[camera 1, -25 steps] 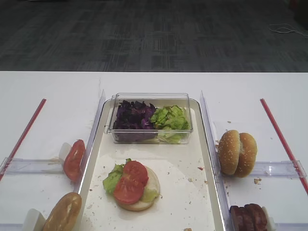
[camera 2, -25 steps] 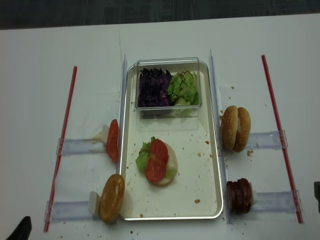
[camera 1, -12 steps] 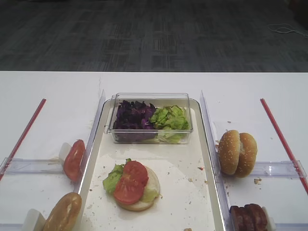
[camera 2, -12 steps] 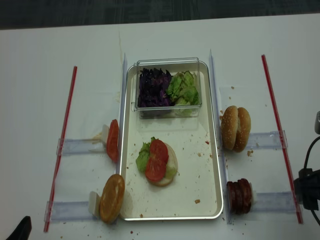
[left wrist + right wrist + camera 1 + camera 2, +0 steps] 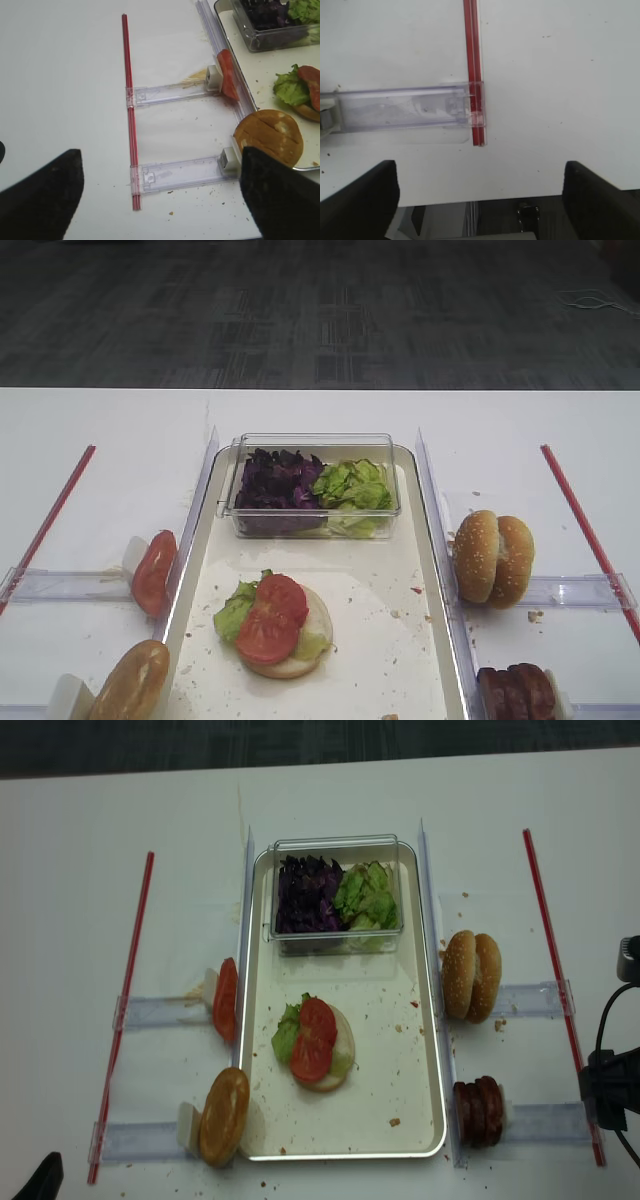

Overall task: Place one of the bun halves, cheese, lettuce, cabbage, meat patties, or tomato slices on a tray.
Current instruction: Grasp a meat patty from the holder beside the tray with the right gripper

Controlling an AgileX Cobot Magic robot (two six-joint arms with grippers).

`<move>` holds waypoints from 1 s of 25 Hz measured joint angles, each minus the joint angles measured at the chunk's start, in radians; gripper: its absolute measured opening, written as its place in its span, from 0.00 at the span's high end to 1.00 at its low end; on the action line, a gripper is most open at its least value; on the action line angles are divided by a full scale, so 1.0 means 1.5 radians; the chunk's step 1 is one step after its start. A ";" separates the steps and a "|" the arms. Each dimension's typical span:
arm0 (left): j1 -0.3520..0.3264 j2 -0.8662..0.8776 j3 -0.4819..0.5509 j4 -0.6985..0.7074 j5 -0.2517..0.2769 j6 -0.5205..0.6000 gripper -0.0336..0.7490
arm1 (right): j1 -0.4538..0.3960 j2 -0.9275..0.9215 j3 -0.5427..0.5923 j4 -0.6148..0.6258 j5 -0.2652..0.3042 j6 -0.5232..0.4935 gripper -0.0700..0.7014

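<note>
The stack on the tray (image 5: 420,1050) so far is a bun half (image 5: 337,1065) face up, topped with lettuce (image 5: 286,1038) and two tomato slices (image 5: 312,1042), lying left of centre in the lower half of the overhead view. Judging by that, a meat patty looks like a sensible next layer, and the right arm seems placed for it: its body shows at the right edge of the overhead view, level with the meat patties (image 5: 478,1112), which stand on edge in a clear plastic rack (image 5: 545,1122) at lower right, just outside the tray rim.

The right claw (image 5: 480,192) is released, its two dark fingers (image 5: 362,200) spread to the lower corners of its wrist view, over bare desk (image 5: 555,75) beside a red strip (image 5: 474,65) and the rack end. The next move calls for travelling toward the patties, which sit well apart from it, and closing on just one disc.

The left claw (image 5: 160,195) also stands wide apart, holding nothing, at the lower corners of its view near the spare bun half (image 5: 268,138).

A clear plastic tub (image 5: 335,945) at the top of the tray holds cabbage (image 5: 305,895) on the left and more lettuce on the right. Two bun halves (image 5: 472,976) stand in the rack at right, a tomato slice (image 5: 226,1000) at left.
</note>
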 joint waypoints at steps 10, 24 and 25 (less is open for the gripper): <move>0.000 0.000 0.000 0.000 0.000 0.000 0.17 | 0.000 0.000 -0.032 0.017 0.028 0.006 0.02; 0.000 0.000 0.000 0.000 0.000 0.000 0.17 | 0.000 0.025 -0.066 0.117 0.085 -0.017 0.02; 0.000 0.000 0.000 0.000 0.000 0.000 0.17 | 0.000 0.027 -0.066 0.122 0.086 -0.020 0.02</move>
